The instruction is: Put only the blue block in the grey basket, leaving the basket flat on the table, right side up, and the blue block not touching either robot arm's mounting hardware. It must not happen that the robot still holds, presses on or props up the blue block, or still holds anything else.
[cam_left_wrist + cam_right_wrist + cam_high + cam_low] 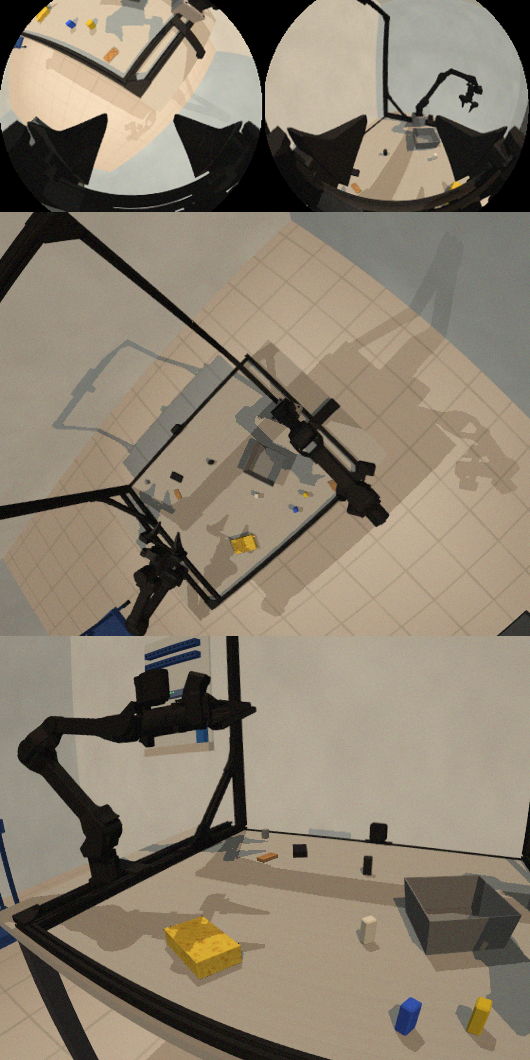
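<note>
1. The blue block [295, 509] [408, 1017] [70, 24] stands upright on the desk [225, 422] [310, 946] [95, 43] [369, 161], outside the basket and touching neither arm.
2. The grey basket [258, 478] [472, 935] [133, 4] [427, 144] sits flat, open side up, with no block visible in it.
3. A small yellow block [305, 495] [480, 1016] [91, 24] stands near the blue one, the two apart.
4. A white block [256, 495] [368, 930] [435, 155] stands between the basket and the big yellow sponge [244, 544] [200, 946] [43, 13] [455, 185].
5. I see the left end effector [367, 499] [142, 117] [466, 110] up in the air, fingers spread, nothing between them.
6. The right end effector [168, 529] [253, 710] [402, 118] is raised too, its fingers wide apart and empty.
7. Over by the right arm's side lie an orange piece [178, 494] [267, 857] [356, 187] and, close by, a squat black block [176, 477] [300, 851] [356, 172]. A slimmer black block [211, 461] [367, 865] [385, 152] stands between them and the basket.
8. Another orange piece [333, 485] [111, 55] lies near the desk's corner on the left arm's side.
</note>
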